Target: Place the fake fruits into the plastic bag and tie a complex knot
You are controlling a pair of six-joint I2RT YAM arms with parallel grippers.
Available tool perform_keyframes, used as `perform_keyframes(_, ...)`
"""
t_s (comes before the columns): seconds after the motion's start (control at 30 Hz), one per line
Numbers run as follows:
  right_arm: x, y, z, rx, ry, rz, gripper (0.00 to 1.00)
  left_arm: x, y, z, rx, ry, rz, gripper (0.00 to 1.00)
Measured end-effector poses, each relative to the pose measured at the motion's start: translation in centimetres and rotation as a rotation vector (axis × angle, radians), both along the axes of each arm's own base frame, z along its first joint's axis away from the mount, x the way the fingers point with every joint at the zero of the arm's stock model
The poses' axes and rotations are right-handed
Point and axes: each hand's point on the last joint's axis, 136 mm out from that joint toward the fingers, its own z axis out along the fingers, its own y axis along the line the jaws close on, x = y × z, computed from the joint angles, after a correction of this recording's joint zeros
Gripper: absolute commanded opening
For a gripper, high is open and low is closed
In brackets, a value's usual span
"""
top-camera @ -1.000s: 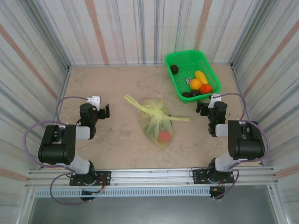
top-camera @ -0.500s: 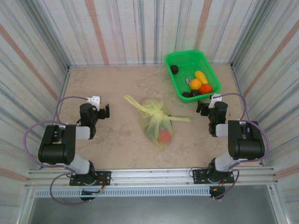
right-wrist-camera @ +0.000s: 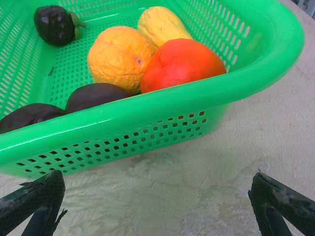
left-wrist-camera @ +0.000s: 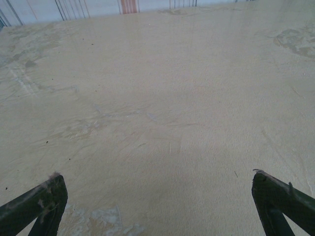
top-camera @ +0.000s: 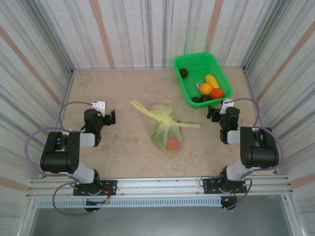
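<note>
One red fruit (top-camera: 173, 143), hazy through plastic bag (top-camera: 161, 129)

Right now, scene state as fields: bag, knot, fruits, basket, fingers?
plastic bag: lying centre, untouched
knot: tied, two tails spread
bagged fruit: one, red-pink
green basket: far right corner
in basket: orange, yellow, red-orange, three dark fruits
left fingers: open, empty, over table
right fingers: open, empty, facing basket

Green basket (right-wrist-camera: 147, 110) close before right jaws
</note>
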Motion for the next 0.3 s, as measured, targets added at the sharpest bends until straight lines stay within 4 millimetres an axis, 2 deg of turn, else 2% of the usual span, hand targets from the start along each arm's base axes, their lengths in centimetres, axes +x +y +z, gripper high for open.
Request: perform_keyframes(0.3,0.00,0.00,0.00,0.000,0.000,0.000,0.99,-0.01,-0.01,-0.01,-0.001,0.000,-0.002,0.99)
